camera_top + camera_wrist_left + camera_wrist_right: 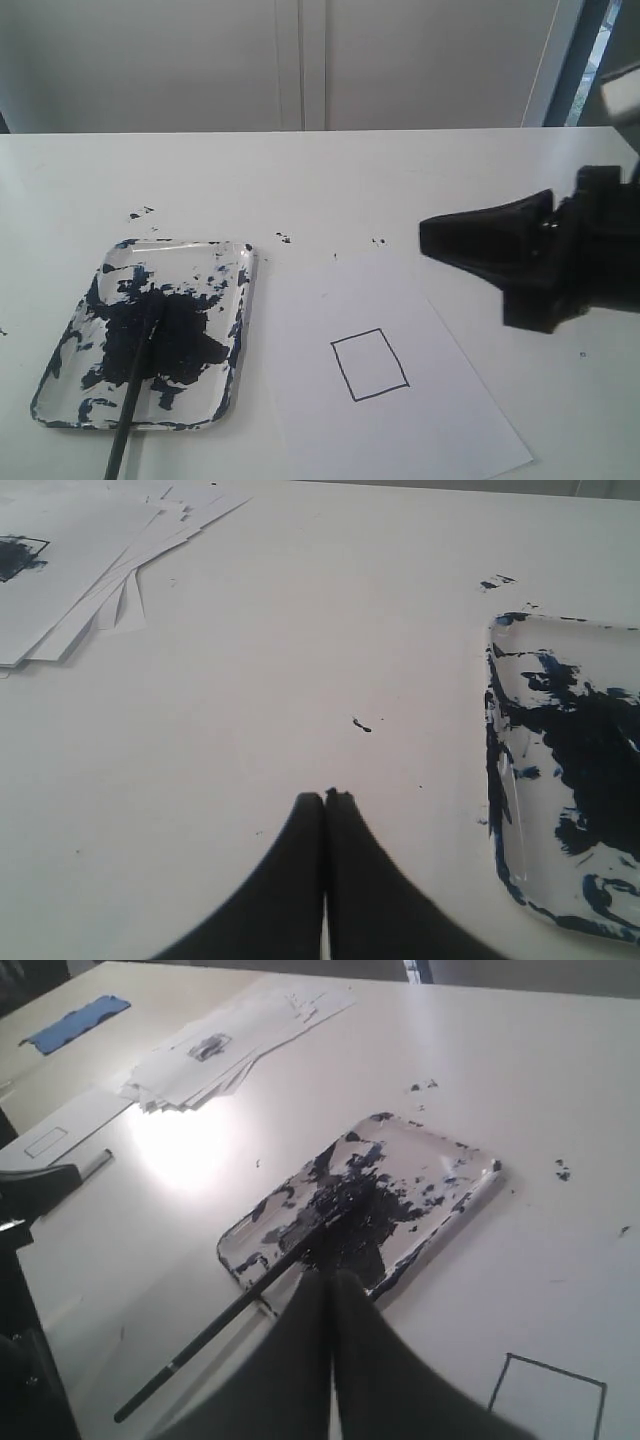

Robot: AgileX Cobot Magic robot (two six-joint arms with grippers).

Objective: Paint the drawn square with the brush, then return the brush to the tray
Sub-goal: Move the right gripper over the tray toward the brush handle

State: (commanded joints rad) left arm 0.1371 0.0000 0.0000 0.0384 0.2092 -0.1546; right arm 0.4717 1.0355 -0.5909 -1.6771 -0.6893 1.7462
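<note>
Lying across the tray [246, 300], the brush [135, 390] has its dark tip sunk in the big blue-black blotch of paint, while its thin black handle slants out over the tray's near rim. No tool touches it. The tray sits on the left part of the white counter [330, 180], well back from the far edge. To its right lies a white sheet of paper [420, 430], its left edge close to the tray's rim but apart from it. The drawn square [370, 364] stands near the middle of that sheet, a thin black outline with a clean white inside.

The right tool [424, 238] hangs above the counter on the right side, beyond the sheet's far corner, its black fingers pressed together and holding nothing. Its own camera shows the same closed tip [333, 1275] pointing toward the tray [480, 1175], with the brush [230, 1315] reaching out over the tray's rim and part of the square [548, 1400] close by.

The left tool [325, 798] is likewise closed and empty — its fingers meet along one seam — over bare counter, with the tray [497, 810] off to one side. A loose stack of paper sheets [100, 590] lies further off, one bearing a dark daubed square. Small dark paint specks [140, 213] dot the counter between the tray and the far edge.
</note>
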